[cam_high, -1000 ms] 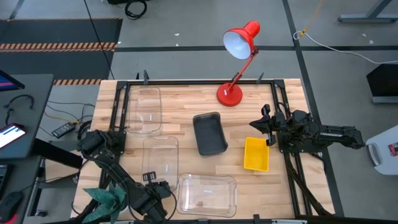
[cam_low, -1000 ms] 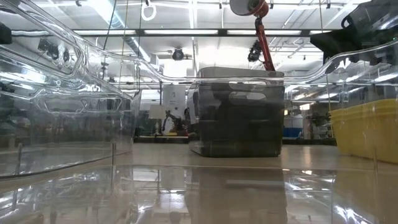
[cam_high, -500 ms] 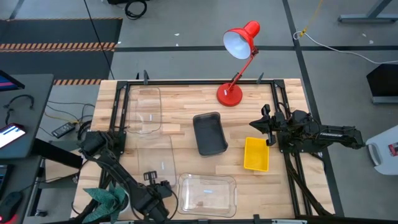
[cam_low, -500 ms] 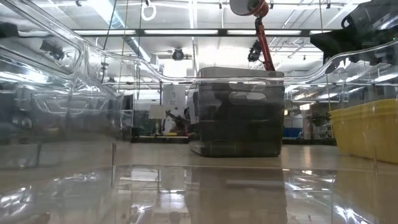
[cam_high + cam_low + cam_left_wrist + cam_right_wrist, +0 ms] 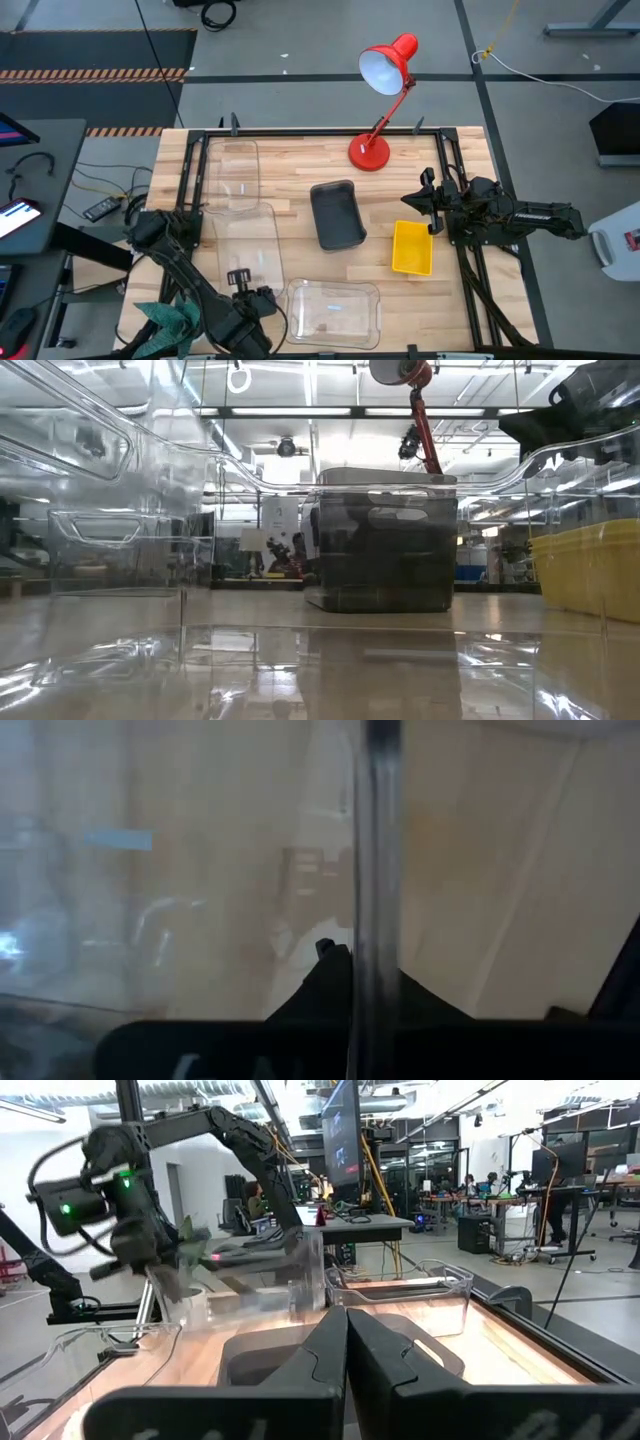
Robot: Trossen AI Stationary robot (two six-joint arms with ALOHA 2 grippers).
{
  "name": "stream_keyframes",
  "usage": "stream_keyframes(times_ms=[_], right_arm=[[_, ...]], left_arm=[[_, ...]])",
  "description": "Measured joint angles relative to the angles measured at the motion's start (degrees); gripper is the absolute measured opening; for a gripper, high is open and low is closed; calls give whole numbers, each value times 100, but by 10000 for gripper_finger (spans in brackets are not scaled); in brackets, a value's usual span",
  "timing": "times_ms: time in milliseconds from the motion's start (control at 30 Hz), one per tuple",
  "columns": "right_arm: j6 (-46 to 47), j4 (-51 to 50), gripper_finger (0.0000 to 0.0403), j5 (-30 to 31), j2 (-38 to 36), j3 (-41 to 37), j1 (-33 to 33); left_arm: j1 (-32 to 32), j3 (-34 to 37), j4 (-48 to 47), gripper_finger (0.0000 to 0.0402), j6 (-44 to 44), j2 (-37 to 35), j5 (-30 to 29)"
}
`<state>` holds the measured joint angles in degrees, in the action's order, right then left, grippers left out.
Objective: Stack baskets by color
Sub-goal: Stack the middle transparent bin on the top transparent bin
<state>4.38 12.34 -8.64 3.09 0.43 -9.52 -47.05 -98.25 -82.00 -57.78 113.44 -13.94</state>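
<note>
Clear basket (image 5: 247, 240) pinched at its rim by left gripper (image 5: 240, 283); right gripper (image 5: 428, 203) closed, idle.

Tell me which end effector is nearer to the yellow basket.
Right. The right end effector hangs just beside the yellow basket; the left end effector is across the table, gripping a clear basket.
</note>
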Motion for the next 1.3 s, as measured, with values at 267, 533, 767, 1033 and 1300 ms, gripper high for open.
stream_keyframes(times_ms=[267, 533, 767, 1033, 1300], right_arm=[[0, 0, 16, -2, 0, 0, 0], [0, -2, 16, 0, 0, 0, -2], [0, -1, 16, 0, 0, 0, -2], [-1, 0, 16, -2, 0, 0, 0], [-1, 0, 16, -1, 0, -1, -2]], left_arm=[[-1, -331, -586, 4, 149, -576, -513], [190, 383, -797, 4, 151, -1803, -729], [453, 1563, -815, 4, 216, -3004, -540], [1128, 2221, -807, 4, 908, -4103, -423], [2577, 2407, -797, 4, 2655, -4412, -206]])
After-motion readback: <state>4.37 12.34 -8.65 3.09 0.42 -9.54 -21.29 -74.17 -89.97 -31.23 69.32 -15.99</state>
